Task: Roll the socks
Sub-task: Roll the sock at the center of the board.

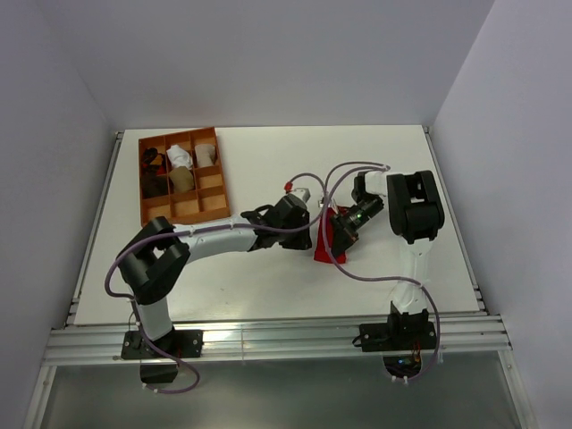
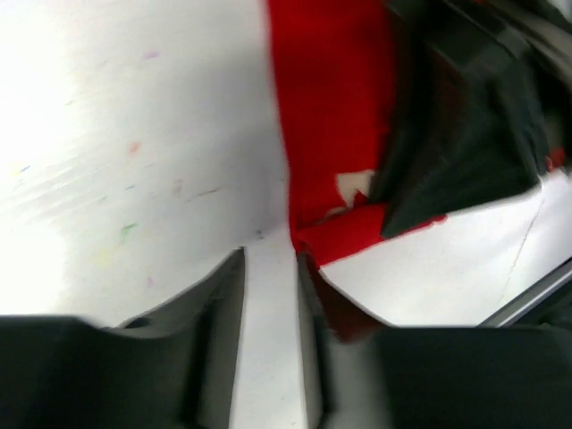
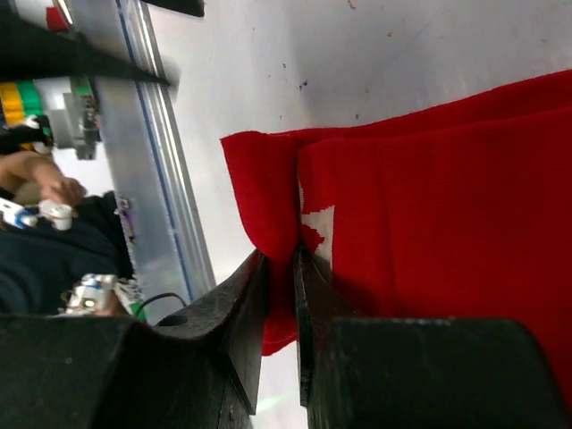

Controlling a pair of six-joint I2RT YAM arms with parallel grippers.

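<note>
One of the socks, a red sock (image 1: pixel 323 249) with white figures, lies near the middle of the table, between my two grippers. My right gripper (image 3: pixel 279 259) is shut on a folded edge of the red sock (image 3: pixel 429 188), and the cloth is pinched between its fingers. From the left, my left gripper (image 2: pixel 268 264) stands open over bare table, its right fingertip (image 2: pixel 306 268) just short of the corner of the red sock (image 2: pixel 331 107). In the top view the left gripper (image 1: pixel 307 234) and right gripper (image 1: pixel 339 234) nearly meet over the sock, hiding much of it.
An orange divided tray (image 1: pixel 222 179) at the back left holds several rolled bundles in white, tan and dark cloth. The table's metal rail (image 3: pixel 152 179) runs close behind the sock in the right wrist view, with a person's hand (image 3: pixel 49 183) beyond it.
</note>
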